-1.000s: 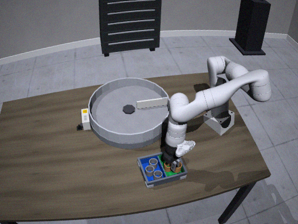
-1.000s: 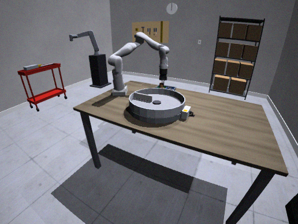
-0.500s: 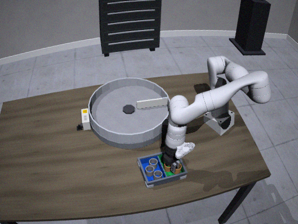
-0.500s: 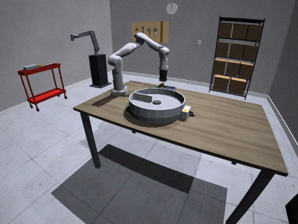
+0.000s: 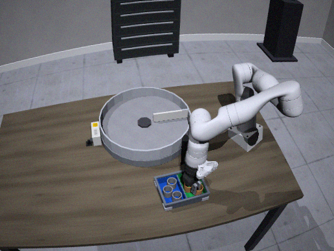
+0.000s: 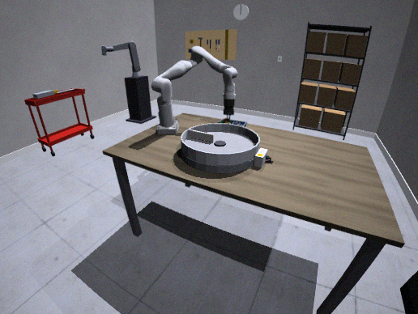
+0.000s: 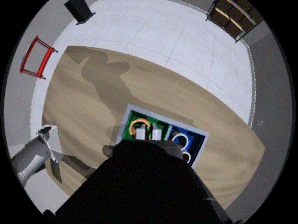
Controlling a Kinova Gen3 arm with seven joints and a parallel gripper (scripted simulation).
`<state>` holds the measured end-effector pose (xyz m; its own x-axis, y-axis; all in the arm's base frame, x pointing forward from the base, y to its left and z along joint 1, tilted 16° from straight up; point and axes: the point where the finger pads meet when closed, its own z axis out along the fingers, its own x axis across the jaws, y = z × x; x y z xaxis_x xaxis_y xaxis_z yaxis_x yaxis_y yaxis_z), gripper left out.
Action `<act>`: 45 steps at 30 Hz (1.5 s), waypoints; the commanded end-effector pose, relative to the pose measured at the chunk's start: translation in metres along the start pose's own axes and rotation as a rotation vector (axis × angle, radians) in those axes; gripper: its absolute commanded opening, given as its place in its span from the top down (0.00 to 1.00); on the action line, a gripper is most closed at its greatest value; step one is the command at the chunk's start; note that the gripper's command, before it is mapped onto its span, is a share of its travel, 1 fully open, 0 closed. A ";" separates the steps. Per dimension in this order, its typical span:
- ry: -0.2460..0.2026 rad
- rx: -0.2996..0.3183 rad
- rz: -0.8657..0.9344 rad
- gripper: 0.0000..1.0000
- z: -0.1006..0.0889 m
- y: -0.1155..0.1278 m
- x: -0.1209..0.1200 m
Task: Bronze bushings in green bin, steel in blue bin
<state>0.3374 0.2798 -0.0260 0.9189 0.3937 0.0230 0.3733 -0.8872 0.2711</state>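
Observation:
The grey turntable shows no bushings on its disc. In front of it sits a two-part tray: the blue bin holds three steel bushings, and the green bin is on the right. My gripper is down inside the green bin, shut on a bronze bushing that sits low in that bin. In the exterior view my gripper hangs just behind the turntable. In the wrist view the green bin and blue bin show below; my fingertips show in the green bin.
A white fixed bar reaches over the turntable from its right rim. A small white control box stands at the turntable's left side. My arm's base is at the table's right rear. The tray is close to the table's front edge.

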 end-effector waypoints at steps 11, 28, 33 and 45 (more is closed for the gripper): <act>0.000 -0.001 0.001 1.00 0.005 0.000 0.000; 0.000 -0.001 0.001 1.00 0.017 0.000 0.000; 0.000 -0.001 0.001 1.00 0.017 0.000 0.000; 0.000 -0.001 0.001 1.00 0.017 0.000 0.000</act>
<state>0.3395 0.2748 -0.0428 0.9195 0.3926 0.0217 0.3723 -0.8872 0.2726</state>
